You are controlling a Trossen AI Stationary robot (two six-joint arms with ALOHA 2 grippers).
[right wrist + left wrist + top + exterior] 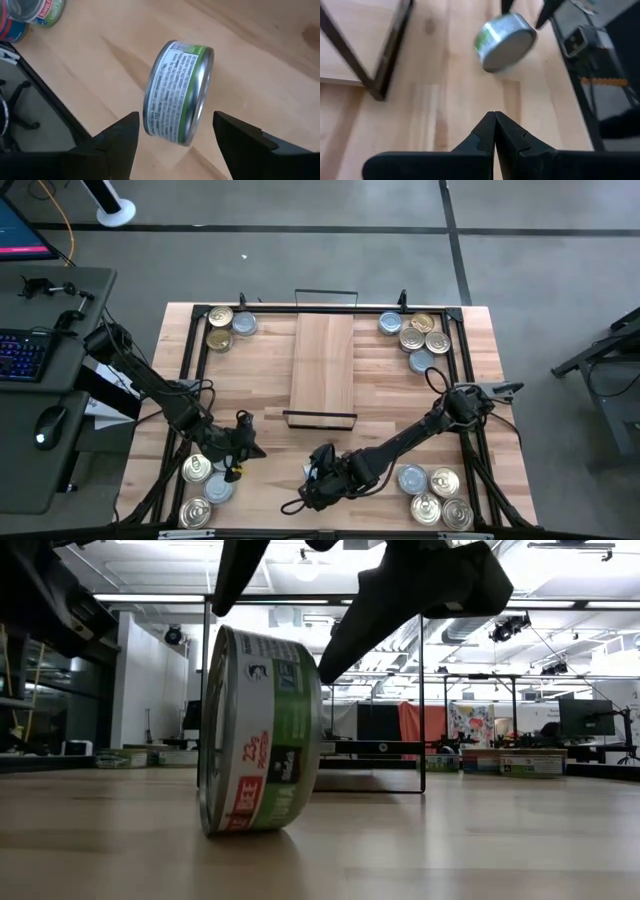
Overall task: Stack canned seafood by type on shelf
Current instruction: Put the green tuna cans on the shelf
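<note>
Currently: a green-labelled tin [179, 93] standing on its edge on the table [380, 390], near the front edge and about midway along it, short of the shelf's front end.
Right gripper [176, 131]: released, fingers spread wide to either side of the tin and apart from it, reaching in from the right.
Left gripper [494, 131]: clenched on nothing, fingertips pressed together, waiting near the front-left part of the table and pointed toward the same tin.
Shelf [323, 365]: bare plank lying in the middle of the table, running from the back edge toward the centre, black wire frame at each short end.
Other tins: clusters at the back-left corner [222, 326], back-right corner [418, 336], front-left corner [206, 482] and front-right corner [434, 496], gold and silver-blue lids mixed in each.
Step in hand, as judged: picking up the tipped tin for the shelf.
Doing it well: centre the spread fingers over the tin's two flat faces, not its curved wall, since a tin on edge looks likely to roll from a nudge; lower squarely, close slowly, lift only once both pads bear evenly.
Risk: one finger landing first, sending the tin rolling toward the front edge.
Placement: check the lid colour before choosing a pile.
</note>
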